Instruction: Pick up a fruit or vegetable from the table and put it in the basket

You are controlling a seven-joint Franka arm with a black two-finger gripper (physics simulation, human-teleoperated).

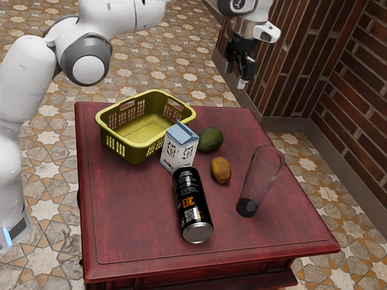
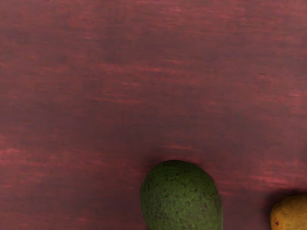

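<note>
Arm: in the exterior view, the white arm rises at the exterior view's left, bends at a grey-ringed joint and runs out past the upper edge; its wrist comes back down farther to the exterior view's right.
Hand pose: raised well above the table, pointing down, seen past the table's far edge.
Gripper: black fingers parted with a gap between them, grasping nothing.
Avocado: dark green, on the table behind the brown-yellow fruit and just beside the carton.
Brown-yellow fruit: on the table, between the carton and the glass.
Basket: yellow-green, upright, with slotted walls, toward the table's far corner at the exterior view's left; both fruits are outside it.
Carton: upright beside the basket; whether they touch I cannot tell.
Can: black, lying on its side, silver end toward the camera.
Glass: clear, dark at the base, standing upright.
Hand's view: in the wrist view, the camera looks down on red wood.
Fruits below: the avocado is cut by the lower edge, the brown-yellow fruit by the corner, the two apart on the wood.
</note>
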